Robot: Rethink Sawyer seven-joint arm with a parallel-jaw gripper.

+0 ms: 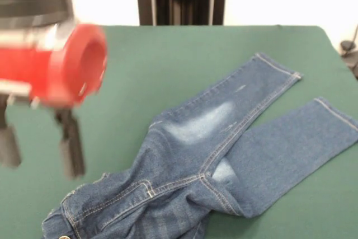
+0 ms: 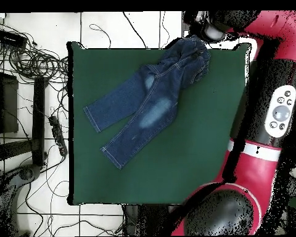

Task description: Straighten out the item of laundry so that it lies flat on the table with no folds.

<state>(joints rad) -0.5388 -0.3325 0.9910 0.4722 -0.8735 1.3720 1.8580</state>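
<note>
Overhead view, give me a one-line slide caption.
Jeans lie on the green table, legs spread, waist bunched at one edge near the red arm.

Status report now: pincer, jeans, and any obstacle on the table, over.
Pincer open, empty, hanging above the table beside the waistband. Jeans not flat: legs spread out, waist end bunched at the table edge. Nothing else on the cloth.

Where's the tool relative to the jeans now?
Front view: the tool hangs open at far left, above bare dark green table cloth, just beyond the small blue denim jeans' bunched waistband.
</note>
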